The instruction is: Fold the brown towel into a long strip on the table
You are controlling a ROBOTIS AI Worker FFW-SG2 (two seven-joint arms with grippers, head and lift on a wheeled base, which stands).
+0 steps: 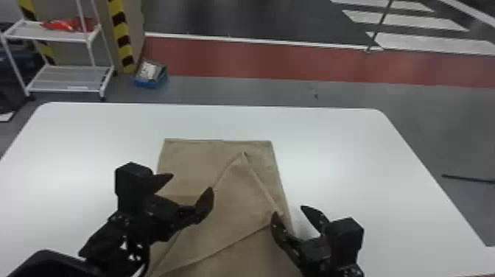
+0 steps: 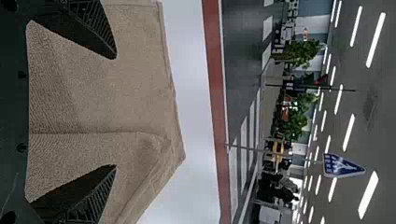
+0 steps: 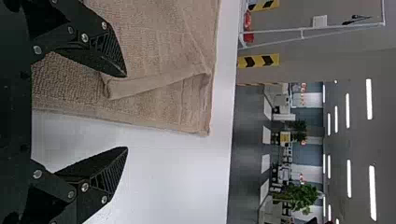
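Two end effectors are waiting over your white table (image 1: 331, 147): the left end effector (image 1: 192, 182) and the right end effector (image 1: 288, 210) are spreading their fingers wide, gripping nothing. The brown towel (image 1: 199, 158) is lying between and beneath them, a loose pointed flap (image 1: 239, 180) resting on top. You're likely handling light, limp, grippy cloth, so you're best pinching the side edges through every layer. You're seeing no readable label on it.

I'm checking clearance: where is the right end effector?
In the head view, the right end effector is open across the right edge of the towel, partly over the table.
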